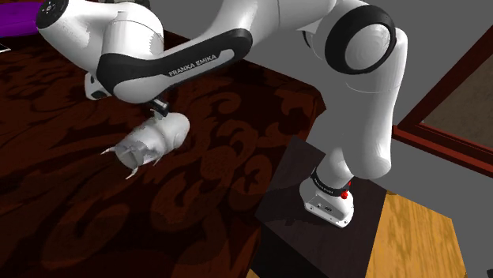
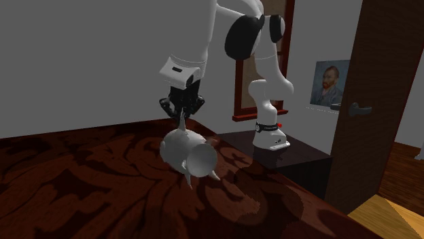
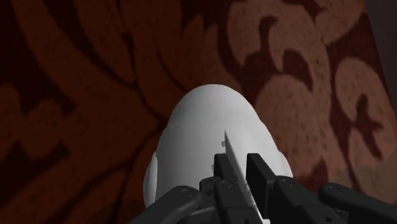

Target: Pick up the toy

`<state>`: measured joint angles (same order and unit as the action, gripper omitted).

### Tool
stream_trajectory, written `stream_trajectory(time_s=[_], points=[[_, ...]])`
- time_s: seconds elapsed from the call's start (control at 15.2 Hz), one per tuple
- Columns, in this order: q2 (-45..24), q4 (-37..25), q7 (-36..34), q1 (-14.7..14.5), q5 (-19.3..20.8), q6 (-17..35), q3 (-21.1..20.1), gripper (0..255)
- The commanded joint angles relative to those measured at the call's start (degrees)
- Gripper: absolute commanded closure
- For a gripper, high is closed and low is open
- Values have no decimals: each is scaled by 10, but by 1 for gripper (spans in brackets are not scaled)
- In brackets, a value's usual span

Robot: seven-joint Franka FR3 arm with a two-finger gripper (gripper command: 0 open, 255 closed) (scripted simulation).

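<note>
Toy (image 1: 154, 140) out on the dark red patterned rug (image 1: 63, 205), a plain white fish shape with spiky fins, lying off from the stand (image 1: 294, 197) toward the shoulder view's left. Its rounded end is nearer the stand and its finned end farther off, so the long axis runs roughly away from the stand.

And the gripper (image 3: 238, 167) is right on top of it, pointing down, pinched on the thin upright fin (image 3: 229, 147) along the toy's back. In the wrist view the fingers close across that fin, square to the body's length, and that looks the right way to take it. The second exterior view has the gripper (image 2: 182, 110) hanging directly over the toy (image 2: 185, 151).

Whether the belly touches the rug, I can't tell. By my reading the coming move is straight up, and that slim fin is a small hold, so the body could swing or slip.
</note>
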<state>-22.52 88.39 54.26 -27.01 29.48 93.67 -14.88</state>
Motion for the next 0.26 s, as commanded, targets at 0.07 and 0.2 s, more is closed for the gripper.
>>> stream_trajectory(time_s=[0.07,0.2], points=[[8,-13,8,-1,-2,-17,-1,255],[8,-14,8,-1,-2,-18,-1,255]])
